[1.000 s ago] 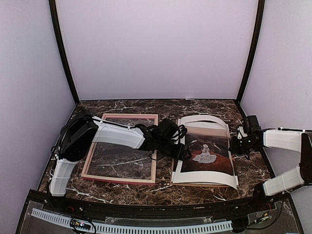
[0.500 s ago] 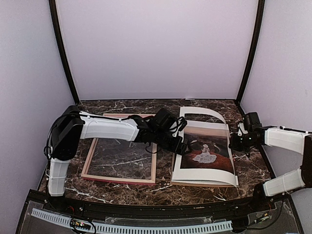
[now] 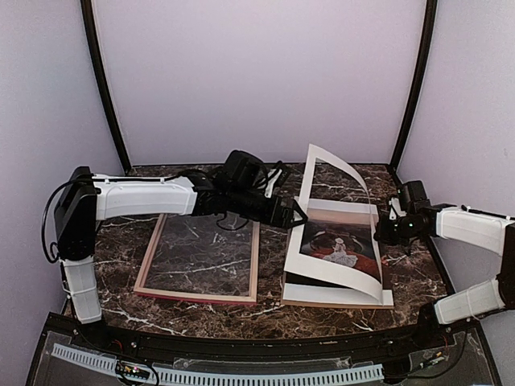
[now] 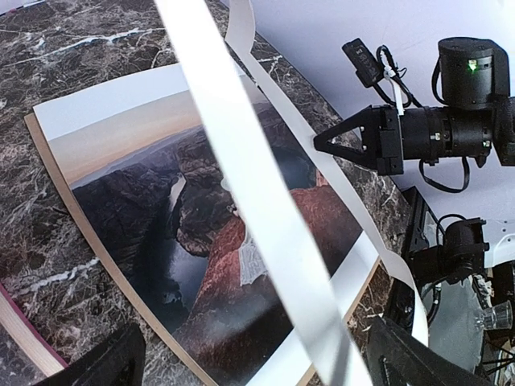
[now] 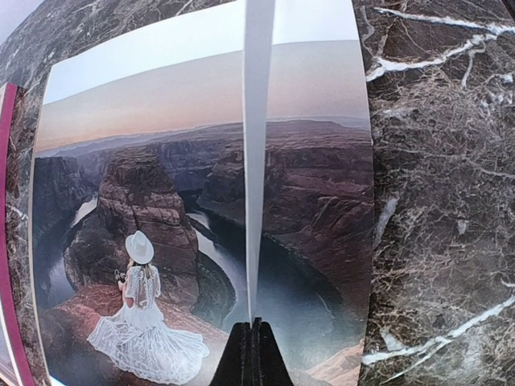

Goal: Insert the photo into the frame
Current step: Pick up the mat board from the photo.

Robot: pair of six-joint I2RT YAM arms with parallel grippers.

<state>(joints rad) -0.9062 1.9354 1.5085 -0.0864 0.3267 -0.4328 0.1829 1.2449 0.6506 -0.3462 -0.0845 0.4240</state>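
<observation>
The photo [image 3: 342, 243] lies face up on the right of the table, its white-dressed figure [image 5: 141, 322] showing. The empty pink frame [image 3: 256, 261] lies to its left. A white mat [image 3: 348, 173] with a cut-out window arches high over the photo. My left gripper [image 3: 296, 217] is at the mat's left side. Its fingers [image 4: 105, 363] stand wide apart and open, with a mat strip [image 4: 241, 185] passing between them. My right gripper [image 3: 380, 235] is shut on the mat's right edge [image 5: 257, 121], tips together [image 5: 253, 326].
A brown backing panel [image 3: 338, 305] lies under the photo, its tan edge [image 4: 88, 233] showing. The marble table [image 3: 161, 310] is walled in by pale panels at the back and both sides. The right gripper [image 4: 322, 145] also shows in the left wrist view.
My left arm has risen and swung back, away from the photo's left edge. The mat's left side has lifted from a low arch to a tall one. The right gripper has risen slightly.
</observation>
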